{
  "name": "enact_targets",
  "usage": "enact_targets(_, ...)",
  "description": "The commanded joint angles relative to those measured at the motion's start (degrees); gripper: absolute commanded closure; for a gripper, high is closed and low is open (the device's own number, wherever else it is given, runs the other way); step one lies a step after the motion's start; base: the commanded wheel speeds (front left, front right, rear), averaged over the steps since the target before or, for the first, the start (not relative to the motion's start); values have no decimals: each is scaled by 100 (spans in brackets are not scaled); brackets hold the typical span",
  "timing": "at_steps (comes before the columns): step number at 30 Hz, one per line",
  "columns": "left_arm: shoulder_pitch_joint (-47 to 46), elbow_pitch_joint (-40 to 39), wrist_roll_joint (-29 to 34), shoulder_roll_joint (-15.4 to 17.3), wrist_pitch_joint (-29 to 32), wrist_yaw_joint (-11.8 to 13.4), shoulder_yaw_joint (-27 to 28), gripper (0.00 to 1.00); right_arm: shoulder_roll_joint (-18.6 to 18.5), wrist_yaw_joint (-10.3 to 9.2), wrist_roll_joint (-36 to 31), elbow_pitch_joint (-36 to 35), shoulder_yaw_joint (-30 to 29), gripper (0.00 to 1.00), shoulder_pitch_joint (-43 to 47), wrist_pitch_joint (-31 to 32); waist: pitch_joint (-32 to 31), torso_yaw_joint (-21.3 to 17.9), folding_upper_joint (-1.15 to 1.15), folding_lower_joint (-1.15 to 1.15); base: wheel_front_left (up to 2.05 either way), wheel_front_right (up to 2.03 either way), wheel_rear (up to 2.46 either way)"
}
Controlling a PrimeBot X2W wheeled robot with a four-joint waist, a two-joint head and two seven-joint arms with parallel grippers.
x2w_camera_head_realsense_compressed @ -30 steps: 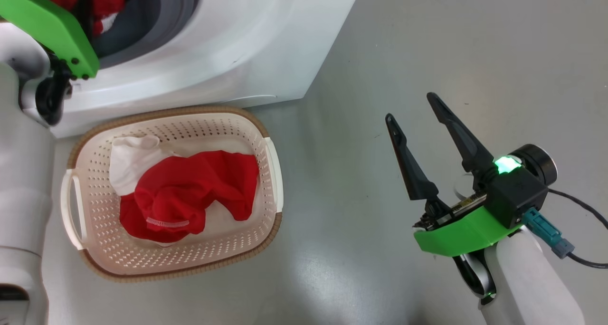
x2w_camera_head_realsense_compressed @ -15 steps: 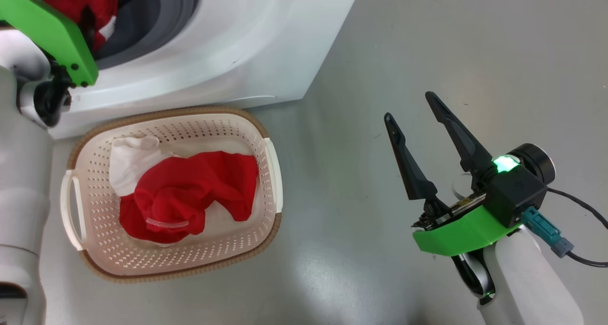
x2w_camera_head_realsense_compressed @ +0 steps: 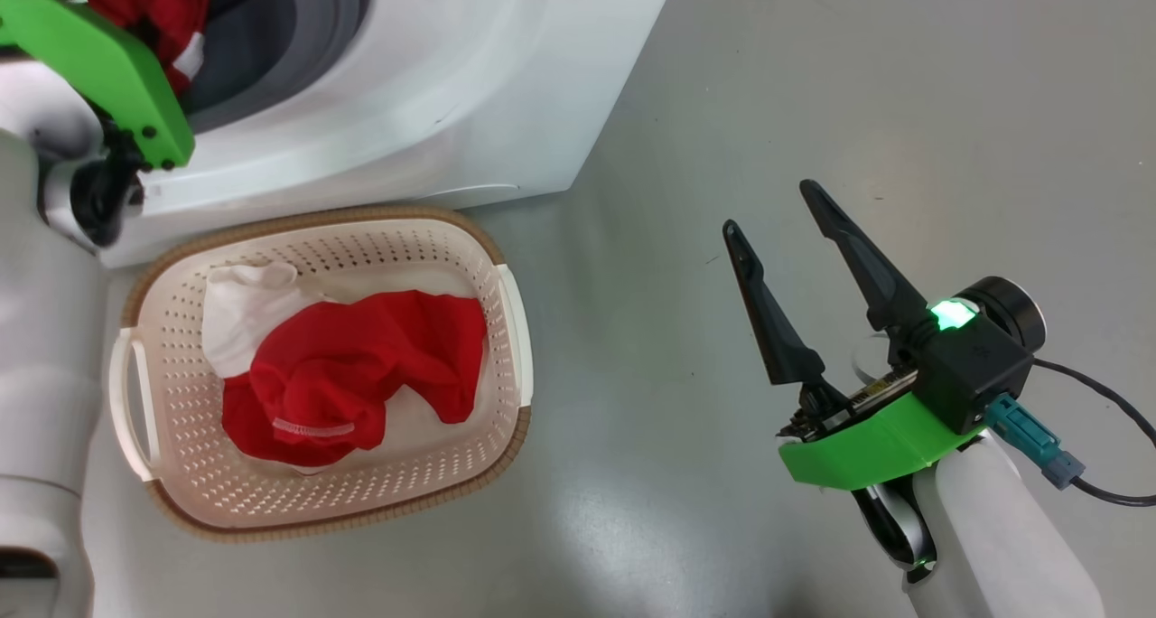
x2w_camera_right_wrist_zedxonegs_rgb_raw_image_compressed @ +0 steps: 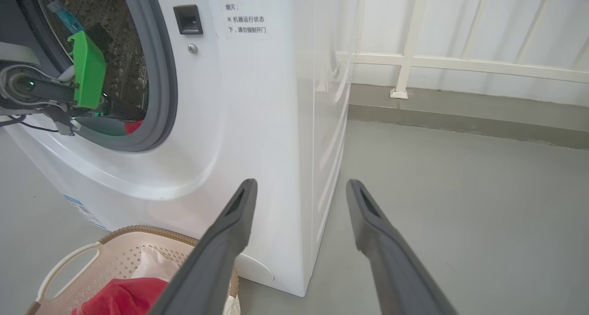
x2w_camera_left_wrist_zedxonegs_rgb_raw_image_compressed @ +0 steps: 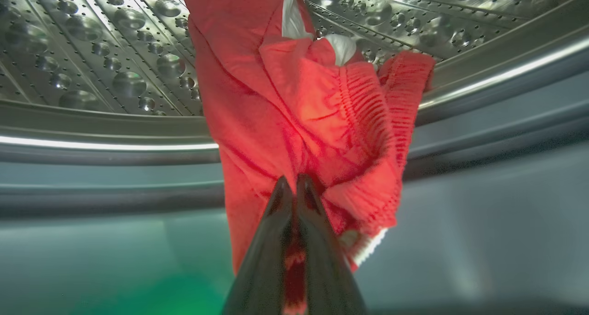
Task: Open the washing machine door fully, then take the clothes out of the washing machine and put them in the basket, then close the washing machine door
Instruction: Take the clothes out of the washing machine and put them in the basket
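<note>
left tool [x2w_camera_left_wrist_zedxonegs_rgb_raw_image_compressed: 291, 182] pinched shut on a red garment [x2w_camera_left_wrist_zedxonegs_rgb_raw_image_compressed: 294, 112], drum [x2w_camera_left_wrist_zedxonegs_rgb_raw_image_compressed: 92, 66] beyond it; right tool [x2w_camera_head_realsense_compressed: 768, 207] spread open, basket [x2w_camera_head_realsense_compressed: 307, 223] to its left.

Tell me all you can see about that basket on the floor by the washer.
The basket is cream perforated plastic, a rounded rectangle with a brown woven-look rim and side handles. It stands upright on the grey floor close before the washing machine, holding a crumpled red garment over white fabric.

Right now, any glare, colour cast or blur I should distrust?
Left wrist view: green cast along the bottom, left gripper blurred, shut on the red garment. Head view: pale glare patch on the floor. Right wrist view: evenly lit, washing machine edges slightly bowed.
</note>
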Motion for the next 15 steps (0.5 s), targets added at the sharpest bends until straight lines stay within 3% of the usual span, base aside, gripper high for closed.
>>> enact_targets(1,159,-179,-105,237,-159,3,102,100,14,36,38,-103,150,0,-26,-36,-7,9,0,0,0,0,0)
enact_targets(15,531,-666,-265,160,-1711,-112,215,100,14,36,-10,-24,142,0,-18,-36,-108,148,0,0,0,0,0)
